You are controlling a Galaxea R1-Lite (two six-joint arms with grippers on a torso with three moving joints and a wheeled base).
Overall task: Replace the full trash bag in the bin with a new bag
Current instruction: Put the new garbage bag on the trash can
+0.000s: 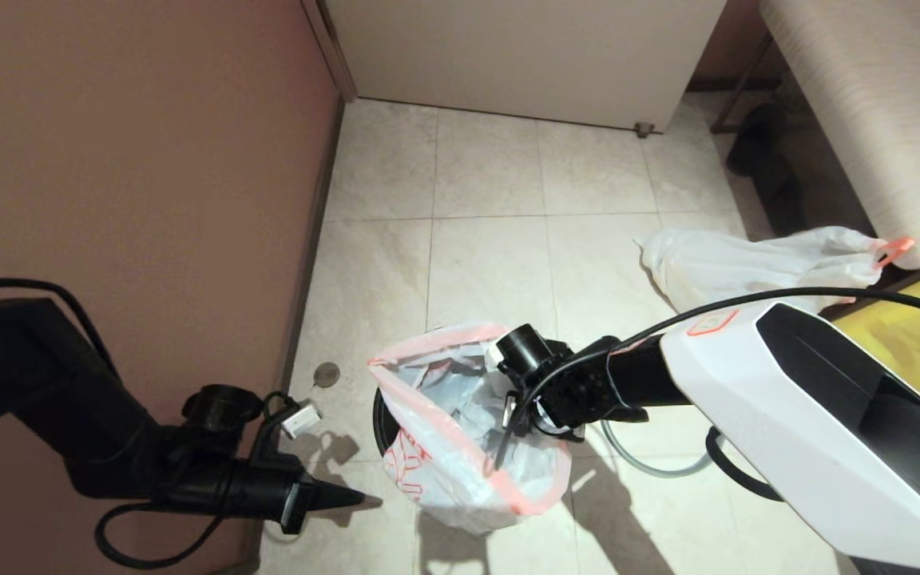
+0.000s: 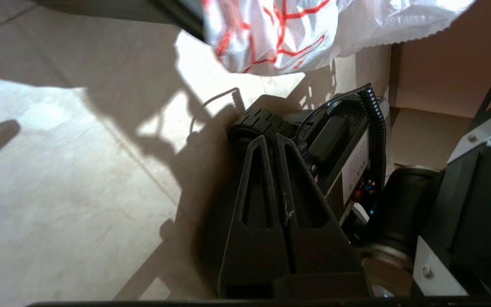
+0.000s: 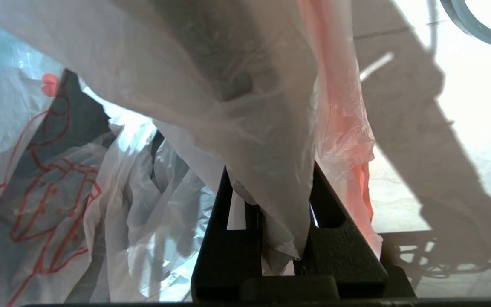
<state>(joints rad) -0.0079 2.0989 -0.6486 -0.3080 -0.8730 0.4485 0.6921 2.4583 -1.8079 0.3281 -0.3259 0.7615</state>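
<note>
Right hand (image 1: pixel 508 435) sits at the mouth of the new bag (image 1: pixel 460 447), fingers (image 3: pixel 339 238) pinched narrow on a fold of its thin film beside the orange edge; in the right wrist view the plastic is caught between the two black fingers and drapes up over them. New bag is spread open over the bin (image 1: pixel 384 419), orange-red print showing on its outer side, crumpled film inside. Only a dark arc of the bin shows, on the side of the bag away from the right hand.

Left hand (image 1: pixel 332 497) hangs low near the pink wall (image 1: pixel 140 160), well apart from the bin, fingers (image 2: pixel 267 183) closed together, nothing held. It points toward the bag's lower side; the printed bag (image 2: pixel 279 34) lies beyond its fingertips, not touching.

Full trash bag (image 1: pixel 755 267) lies on the tiled floor (image 1: pixel 492 239) beyond the right arm, orange tab (image 1: pixel 895 249) at its gathered end, next to a yellow bag (image 1: pixel 919 343). Grey hoop (image 1: pixel 652 463) lies on the floor under the right arm, just beside the bin.
</note>
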